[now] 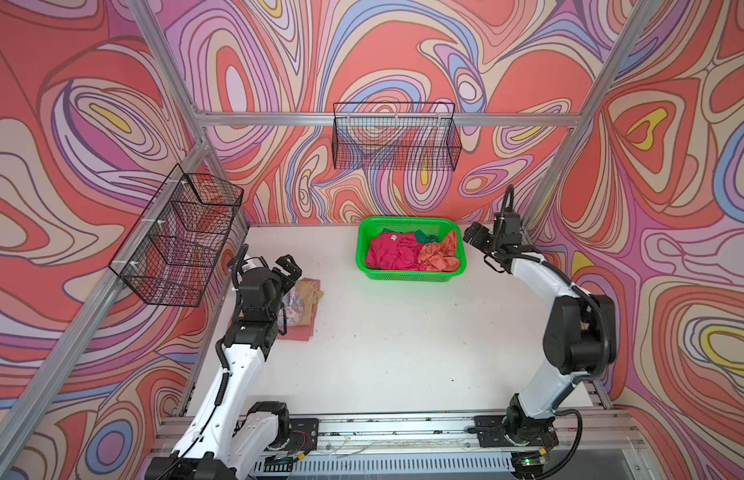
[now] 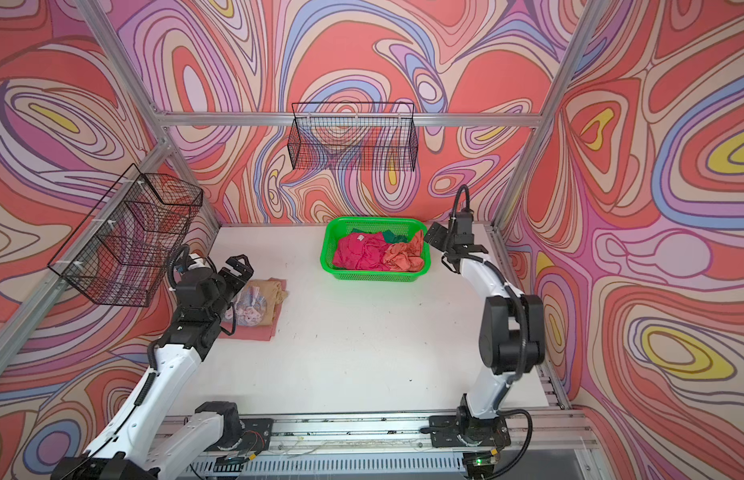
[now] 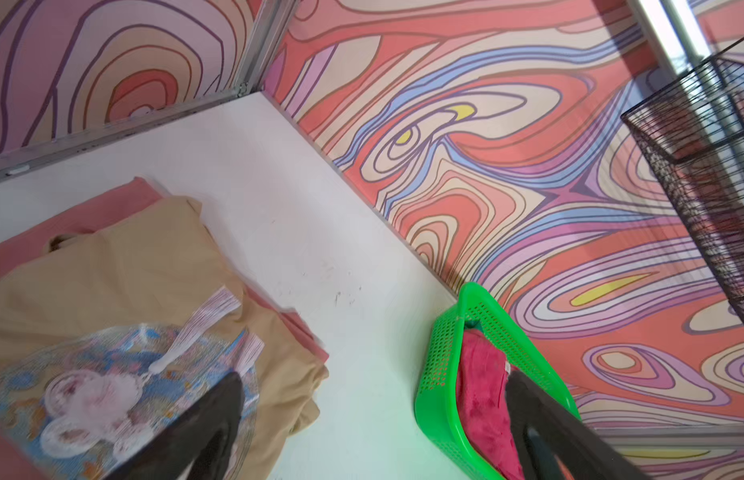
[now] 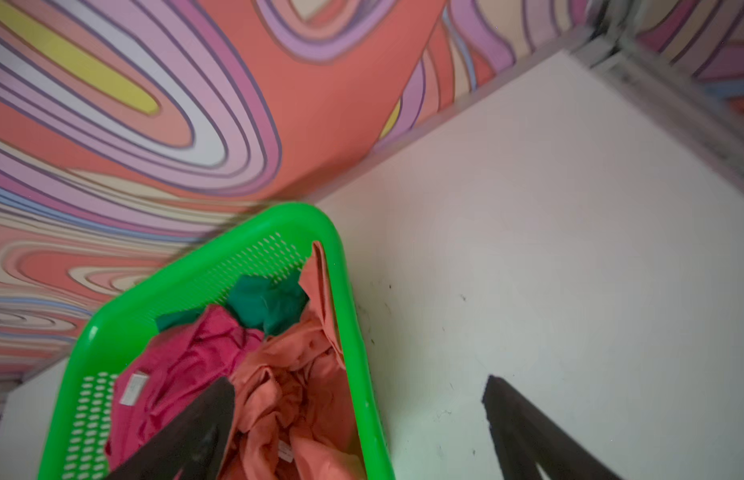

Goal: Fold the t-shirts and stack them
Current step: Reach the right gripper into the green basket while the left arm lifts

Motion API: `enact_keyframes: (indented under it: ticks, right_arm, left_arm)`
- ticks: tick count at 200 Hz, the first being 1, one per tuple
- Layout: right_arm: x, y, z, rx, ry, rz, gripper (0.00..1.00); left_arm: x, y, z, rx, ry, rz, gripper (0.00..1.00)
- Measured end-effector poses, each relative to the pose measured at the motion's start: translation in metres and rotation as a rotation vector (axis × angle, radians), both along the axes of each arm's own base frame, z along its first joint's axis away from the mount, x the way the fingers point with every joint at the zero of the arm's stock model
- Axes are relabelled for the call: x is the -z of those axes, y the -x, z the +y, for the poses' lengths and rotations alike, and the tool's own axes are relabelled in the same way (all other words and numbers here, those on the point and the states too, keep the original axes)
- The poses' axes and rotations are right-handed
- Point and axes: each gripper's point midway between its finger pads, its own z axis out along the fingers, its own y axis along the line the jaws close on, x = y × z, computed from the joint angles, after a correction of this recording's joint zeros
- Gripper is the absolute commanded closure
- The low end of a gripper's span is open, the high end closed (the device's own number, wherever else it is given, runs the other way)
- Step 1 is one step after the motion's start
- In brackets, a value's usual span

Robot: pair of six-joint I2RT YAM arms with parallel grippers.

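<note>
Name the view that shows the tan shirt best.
The left wrist view: the tan shirt lies close, print clear. Both top views show it small, partly behind the left arm. The right wrist view misses it.

Nothing legible — white label (image 4: 131, 388) on the magenta t-shirt (image 4: 187, 357) too blurred.
</note>
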Motion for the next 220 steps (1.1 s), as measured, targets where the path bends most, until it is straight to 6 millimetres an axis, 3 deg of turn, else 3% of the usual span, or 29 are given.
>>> enact_keyframes:
  ticks: [13,27,52,72,105,166,194,220]
  right_arm:
    - [0.023,-0.002,0.012,-0.045,-0.003,0.087,0.09]
    - [0.034,-0.003,0.02,-0.075,0.006,0.149,0.16]
    - [0.04,-0.011,0.029,-0.104,0.021,0.204,0.31]
    - [0.044,-0.02,0.028,-0.112,0.043,0.228,0.35]
    - [0.068,-0.015,0.028,-0.113,0.051,0.301,0.42]
    - [0.095,-0.002,0.031,-0.087,0.021,0.36,0.65]
    - [0.094,0.0,0.032,-0.081,0.008,0.35,0.79]
    - [0.092,0.018,0.04,-0.064,-0.015,0.357,0.9]
  left_arm:
    - [-0.005,0.012,-0.01,0.036,-0.016,0.02,0.0]
    - [-0.005,0.023,-0.018,0.072,-0.038,0.04,0.0]
    - [0.005,0.042,-0.02,0.096,-0.091,0.111,0.0]
    - [0.015,0.051,-0.024,0.123,-0.131,0.164,0.0]
    - [0.023,0.056,-0.026,0.146,-0.16,0.199,0.0]
    - [0.028,0.054,-0.031,0.175,-0.159,0.216,0.0]
    - [0.028,0.054,-0.034,0.188,-0.152,0.215,0.0]
    - [0.028,0.054,-0.035,0.197,-0.149,0.215,0.0]
